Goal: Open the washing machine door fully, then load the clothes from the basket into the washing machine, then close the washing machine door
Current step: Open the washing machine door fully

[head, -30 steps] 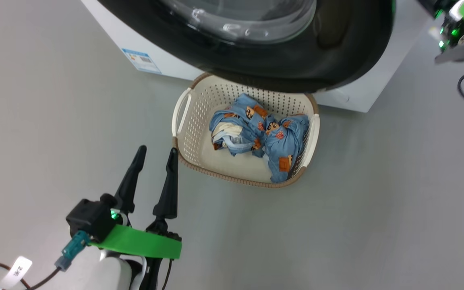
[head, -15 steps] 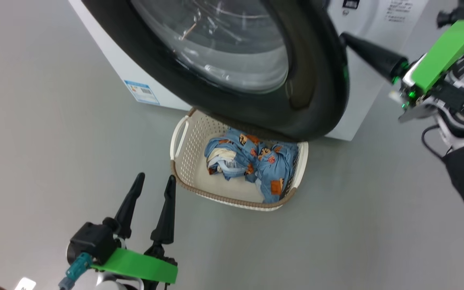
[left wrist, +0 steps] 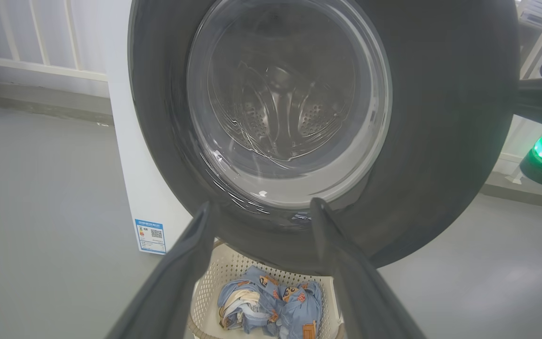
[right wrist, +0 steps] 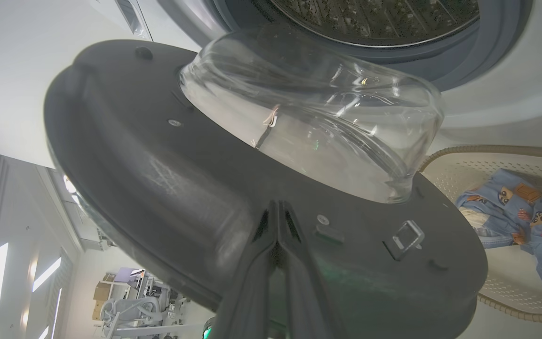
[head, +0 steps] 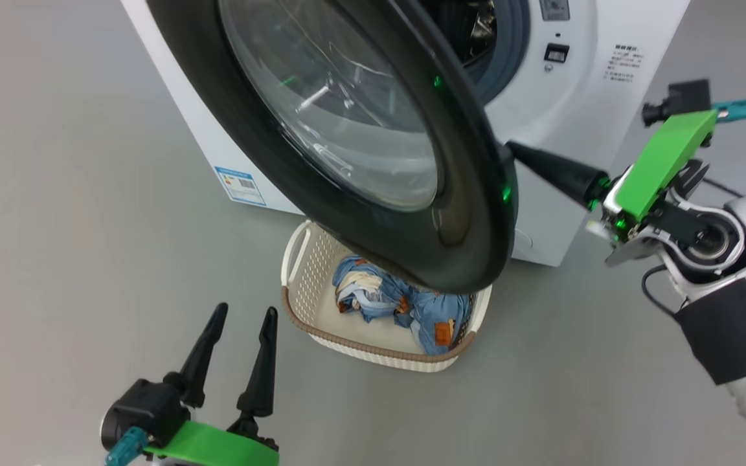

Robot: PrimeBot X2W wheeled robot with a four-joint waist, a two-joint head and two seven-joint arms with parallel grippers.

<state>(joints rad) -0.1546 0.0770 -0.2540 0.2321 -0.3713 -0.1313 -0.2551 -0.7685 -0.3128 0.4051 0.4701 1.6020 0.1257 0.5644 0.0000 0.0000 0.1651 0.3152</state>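
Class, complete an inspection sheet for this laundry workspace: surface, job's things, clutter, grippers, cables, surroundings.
Surface: grey floor, smooth.
Washing machine door: part open, overhanging the basket.
Washing machine: white, drum visible past the door.
Basket: on the floor before the machine.
Clothes: bunched in the basket.
Clutter: nothing seen.
Left gripper: jaws open, empty, short of the basket.
Right gripper: jaws shut, tips against the door's inner face.
Cables: black cable looped by the right wrist; teal plug at the left gripper.
Surroundings: white railing beyond the machine.
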